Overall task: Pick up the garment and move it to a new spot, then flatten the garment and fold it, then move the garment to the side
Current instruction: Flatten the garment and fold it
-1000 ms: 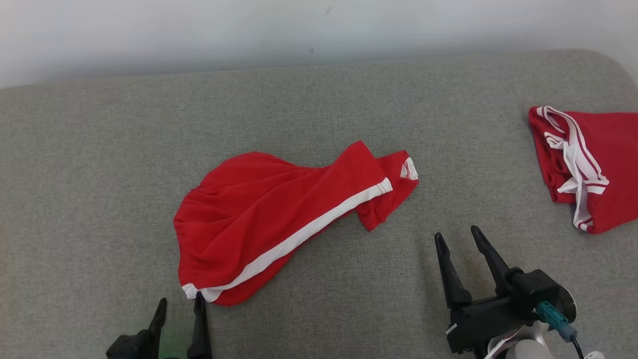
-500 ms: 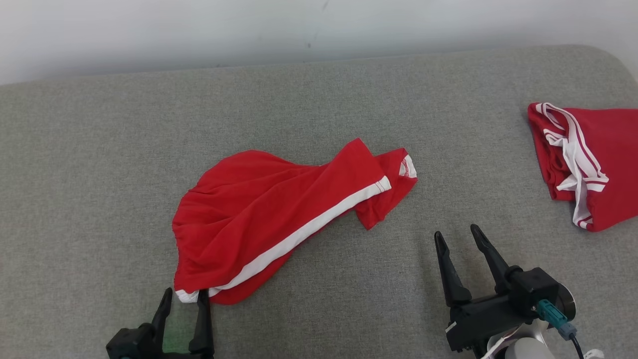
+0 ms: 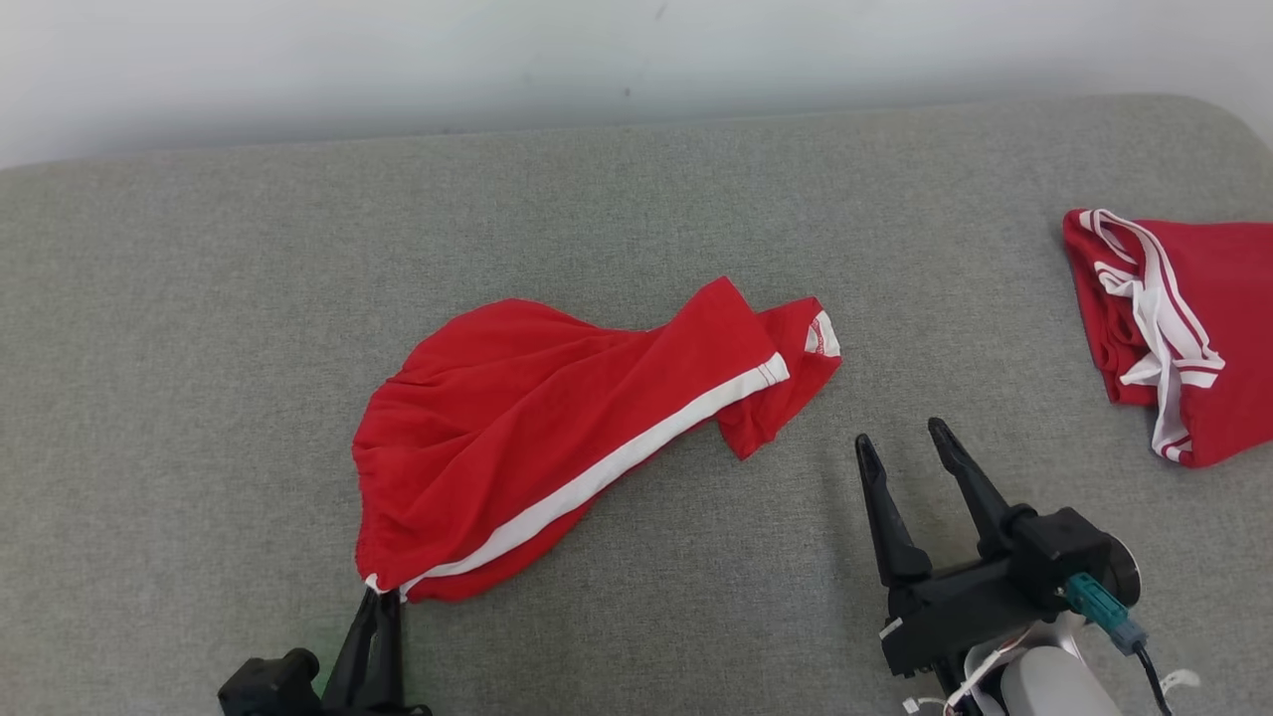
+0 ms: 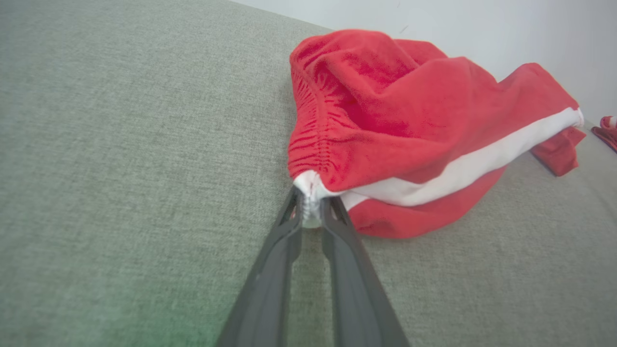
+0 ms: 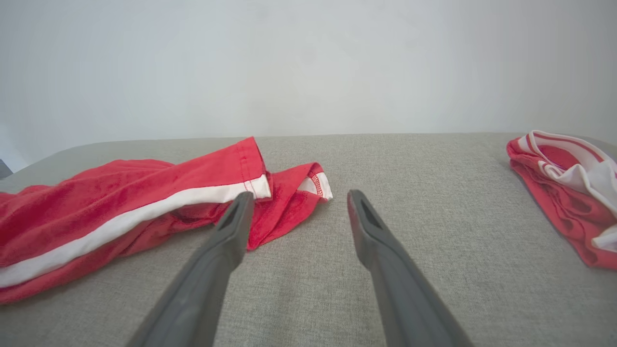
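Left end effector (image 3: 383, 595): a second ago its two dark fingers stood apart at the garment's near-left corner. Now they are pinched almost together on that corner. Your left wrist view shows the white hem end squeezed between the tips, so count it as gripped.

The crumpled red fabric garment with a white side stripe (image 3: 537, 428) hasn't lifted. It lies bunched around the middle of the grey upholstered surface (image 3: 199, 298), a little left of centre. Its gripped corner points at the near edge and its leg end trails toward the right. It reads as unmoved, and the small shift of the whole picture looks like head motion.

Right end effector (image 3: 900, 435): fingers spread wide and holding nothing, near the front right. It has crept slightly forward and sits just short of the leg hem.

The second red garment with white trim (image 3: 1193, 338) lies at the right edge, well apart and untouched.

My read: the grasp is made and the right gripper's grasp of the leg end comes next. Moving, flattening and folding are all still undone. With only a one-corner grip, the garment would hang bunched.
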Tool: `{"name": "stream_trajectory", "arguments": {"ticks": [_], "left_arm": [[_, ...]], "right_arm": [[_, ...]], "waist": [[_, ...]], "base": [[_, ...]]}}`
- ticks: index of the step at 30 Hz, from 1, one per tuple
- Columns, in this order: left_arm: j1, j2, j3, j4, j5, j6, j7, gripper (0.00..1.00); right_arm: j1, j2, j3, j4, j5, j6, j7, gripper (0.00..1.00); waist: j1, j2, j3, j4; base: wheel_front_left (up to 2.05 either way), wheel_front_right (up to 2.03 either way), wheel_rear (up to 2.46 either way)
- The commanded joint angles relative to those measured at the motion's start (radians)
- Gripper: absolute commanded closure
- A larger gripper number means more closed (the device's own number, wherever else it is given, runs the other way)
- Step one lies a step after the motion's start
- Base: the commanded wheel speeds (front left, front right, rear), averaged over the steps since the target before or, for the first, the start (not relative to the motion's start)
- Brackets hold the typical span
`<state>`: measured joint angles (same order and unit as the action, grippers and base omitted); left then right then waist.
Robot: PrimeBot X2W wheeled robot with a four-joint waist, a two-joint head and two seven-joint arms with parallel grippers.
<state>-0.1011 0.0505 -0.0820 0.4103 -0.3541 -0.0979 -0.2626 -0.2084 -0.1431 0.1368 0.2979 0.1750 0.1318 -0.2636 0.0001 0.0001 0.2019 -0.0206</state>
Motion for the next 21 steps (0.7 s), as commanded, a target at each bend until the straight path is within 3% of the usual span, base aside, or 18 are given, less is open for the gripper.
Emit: {"name": "stream_trajectory", "arguments": {"ticks": [1, 6, 11, 21], "left_arm": [[-0.004, 0.0, 0.001, -0.002, 0.005, -0.004, -0.003, 1.0], [0.0, 0.0, 0.0, -0.009, 0.024, -0.006, -0.003, 1.0], [-0.007, 0.0, -0.009, -0.023, 0.036, 0.003, -0.003, 1.0], [-0.03, 0.0, -0.036, -0.046, 0.027, 0.017, -0.003, 1.0]], "right_arm": [[-0.009, -0.003, 0.007, -0.002, 0.002, -0.003, -0.001, 0.0], [-0.07, -0.026, 0.057, 0.039, 0.022, -0.003, -0.001, 0.0], [-0.206, -0.077, 0.16, 0.179, 0.047, -0.003, 0.014, 0.0], [-0.349, -0.103, 0.287, 0.333, 0.117, -0.003, 0.016, 0.0]], "waist": [[-0.0001, -0.0001, 0.0, 0.001], [-0.0001, -0.0001, 0.0, 0.017], [-0.0001, -0.0001, 0.017, 0.042], [-0.0001, -0.0001, 0.056, 0.07]], "base": [[0.0, 0.0, 0.0], [0.0, 0.0, 0.0], [0.0, 0.0, 0.0], [0.0, 0.0, 0.0]]}}
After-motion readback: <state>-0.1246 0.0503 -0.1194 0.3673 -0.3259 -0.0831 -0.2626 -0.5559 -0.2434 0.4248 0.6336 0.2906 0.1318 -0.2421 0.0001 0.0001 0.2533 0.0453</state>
